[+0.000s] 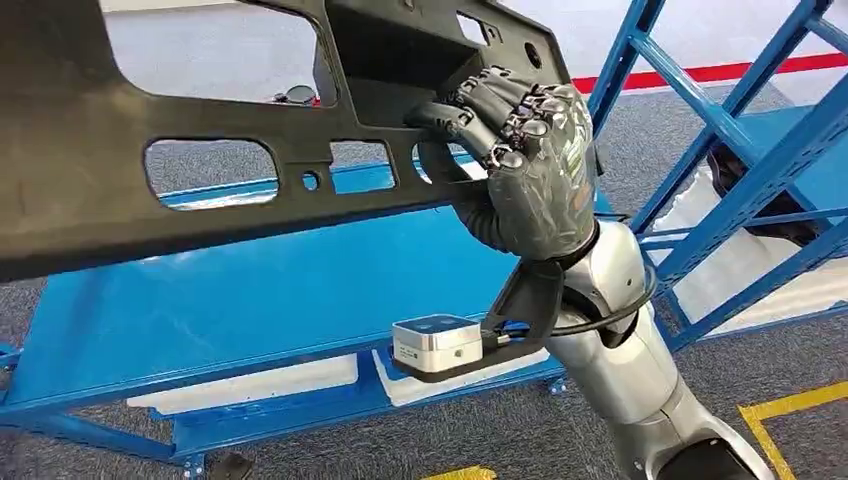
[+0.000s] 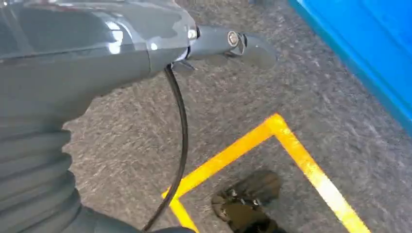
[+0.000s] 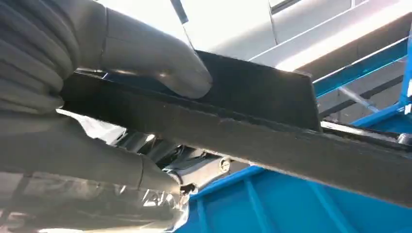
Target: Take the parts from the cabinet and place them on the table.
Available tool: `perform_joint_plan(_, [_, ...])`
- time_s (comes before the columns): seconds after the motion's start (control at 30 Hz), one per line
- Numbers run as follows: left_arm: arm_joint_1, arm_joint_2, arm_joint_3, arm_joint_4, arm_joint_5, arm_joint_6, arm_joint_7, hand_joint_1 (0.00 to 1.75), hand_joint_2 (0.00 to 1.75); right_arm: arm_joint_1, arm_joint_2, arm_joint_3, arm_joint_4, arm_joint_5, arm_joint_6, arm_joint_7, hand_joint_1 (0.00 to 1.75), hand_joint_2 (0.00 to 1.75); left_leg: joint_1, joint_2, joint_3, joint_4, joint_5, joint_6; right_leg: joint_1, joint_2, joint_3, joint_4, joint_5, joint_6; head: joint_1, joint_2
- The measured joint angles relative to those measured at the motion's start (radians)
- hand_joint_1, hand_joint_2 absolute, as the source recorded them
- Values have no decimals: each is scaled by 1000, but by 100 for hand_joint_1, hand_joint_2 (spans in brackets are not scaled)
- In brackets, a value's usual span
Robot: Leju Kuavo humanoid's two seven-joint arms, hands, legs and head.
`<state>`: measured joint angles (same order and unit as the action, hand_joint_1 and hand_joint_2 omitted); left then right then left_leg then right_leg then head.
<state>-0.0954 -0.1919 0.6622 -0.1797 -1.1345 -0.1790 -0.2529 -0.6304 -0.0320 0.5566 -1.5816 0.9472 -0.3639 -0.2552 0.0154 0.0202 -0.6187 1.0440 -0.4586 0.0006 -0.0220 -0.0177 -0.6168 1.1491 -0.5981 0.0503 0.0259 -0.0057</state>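
Head view, item one: large black moulded part (image 1: 200,200), a flat panel pierced by several rounded cut-outs and small round holes, with a raised boxed section near its upper middle. Surface matt and slightly grainy; edges thick, so it looks rigid and awkward rather than heavy. It is held up in the air, tilted, spanning most of the picture above a blue flat surface (image 1: 260,290), not touching it.

Item two: right hand (image 1: 520,165), dark fingers (image 1: 470,120) curled through one of the cut-outs and closed around the panel's lower bar; the right wrist view shows the thumb (image 3: 155,63) pressed on one face of the bar and the fingers under the other. A firm one-handed hold near one end.

Item three: left hand (image 2: 97,48), hanging over grey carpet and a yellow floor line (image 2: 272,145); it carries nothing, but how far its fingers are spread I cannot tell.

Item four: blue rack frame (image 1: 740,150), to the right.

Step, as judged: the part is out and in carriage. Next calls for bringing it level over the tabletop and lowering it flat before letting go; the long free end could swing or dip.
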Motion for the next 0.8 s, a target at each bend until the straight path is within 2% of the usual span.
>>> perform_joint_plan(0.03, [0,0,2,0,0,8,8,0,175,8,-2,-1,0,0,-2,0,175,175,0,-2,-1,0,0,1,0,3,-30,76,-35,2,3,0])
perform_joint_plan(0.07, [0,0,3,0,0,16,19,0,175,17,-2,-2,0,0,-3,0,175,175,-1,-5,-3,1,1,0,0,5,-57,143,-57,3,3,0])
perform_joint_plan(0.1, [1,0,5,0,0,20,28,0,175,26,-3,-2,0,0,-3,0,175,175,0,-7,-4,1,2,-1,-1,6,-68,172,-54,4,4,0])
perform_joint_plan(0.13, [1,0,8,0,0,25,36,0,175,29,-3,-2,0,0,-3,0,175,175,2,-10,-4,2,3,-3,-3,6,-55,151,-26,5,6,0])
perform_joint_plan(0.17, [1,0,8,0,-5,29,46,0,175,30,-4,-2,0,0,-3,0,175,175,5,-12,-5,5,4,-5,-6,6,-23,91,16,7,7,0])
perform_joint_plan(0.2, [1,0,8,0,-7,35,55,0,175,29,-4,-4,-2,0,-3,1,175,175,9,-14,-5,8,4,-8,-9,6,20,8,58,9,8,0])
perform_joint_plan(0.23, [1,0,9,0,-8,36,61,0,175,29,-4,-6,-3,0,-3,2,175,175,12,-16,-7,12,4,-13,-13,6,61,-74,87,11,11,0])
perform_joint_plan(0.27, [1,4,9,0,-8,37,62,0,175,30,-4,-6,-3,0,-3,3,175,175,8,-19,-15,13,6,-23,-9,13,79,-95,68,13,15,0])
perform_joint_plan(0.33, [3,4,9,0,-8,39,63,0,175,32,-5,-8,-6,0,-3,3,175,175,5,-23,-25,16,20,-42,-5,19,66,-98,69,1,15,0])
perform_joint_plan(0.37, [7,4,10,0,-8,41,63,0,175,33,-5,-8,-6,0,-3,3,175,175,7,-23,-28,13,27,-50,-2,19,58,-92,71,-4,10,0])
perform_joint_plan(0.4, [10,4,10,0,-8,42,63,0,175,32,-5,-8,-6,0,-3,3,175,175,8,-24,-30,11,31,-57,-5,18,54,-95,77,-14,6,0])
perform_joint_plan(0.43, [11,4,9,0,-8,44,63,0,175,30,-5,-8,-7,0,-3,3,175,175,14,-22,-34,19,16,-60,-17,14,49,-100,85,-26,4,0])
perform_joint_plan(0.47, [12,4,9,0,-8,44,63,0,175,30,-3,-7,-7,0,-3,3,175,175,11,-21,-43,48,-21,-60,-15,13,43,-100,91,-35,-3,0])
perform_joint_plan(0.5, [11,4,9,0,-8,47,63,0,175,31,-3,-7,-8,0,-3,3,175,175,12,-22,-61,113,-73,-60,-14,12,37,-100,95,-41,-11,0])
perform_joint_plan(0.53, [11,4,9,0,-8,49,64,0,175,32,-3,-7,-8,0,-3,3,175,175,10,-23,-84,194,-121,-61,-12,10,31,-100,100,-45,-14,0])
perform_joint_plan(0.57, [12,5,10,0,-8,52,65,0,175,32,-3,-7,-8,0,-3,3,175,175,10,-23,-101,264,-153,-62,-10,9,24,-100,105,-45,-16,0])
perform_joint_plan(0.6, [12,7,10,0,-8,53,65,0,175,33,-3,-7,-8,0,-3,3,175,175,11,-23,-104,305,-163,-62,-10,8,17,-99,111,-44,-18,0])
perform_joint_plan(0.63, [12,7,10,0,-8,53,65,0,175,34,-3,-7,-8,0,-3,4,175,175,11,-23,-86,294,-151,-63,-10,8,11,-99,116,-43,-18,0])
perform_joint_plan(0.67, [12,7,10,0,-8,53,65,0,175,34,-3,-7,-8,0,-3,4,175,175,13,-22,-49,244,-126,-63,-12,8,6,-98,121,-40,-19,0])
perform_joint_plan(0.73, [11,9,10,-1,-8,54,65,0,175,33,-3,-7,-10,0,-3,4,175,175,20,-20,65,63,-62,-66,-18,8,-1,-94,128,-29,-19,0])
perform_joint_plan(0.77, [9,8,10,0,-8,54,65,0,175,32,-3,-7,-13,0,-3,4,175,175,18,-18,94,14,-84,-75,-13,8,-7,-93,132,-23,-21,0])
perform_joint_plan(0.8, [8,8,10,0,-8,55,64,0,175,31,-3,-7,-15,0,-3,4,175,175,11,-24,87,13,-75,-65,-12,7,-12,-91,137,-15,-25,0])
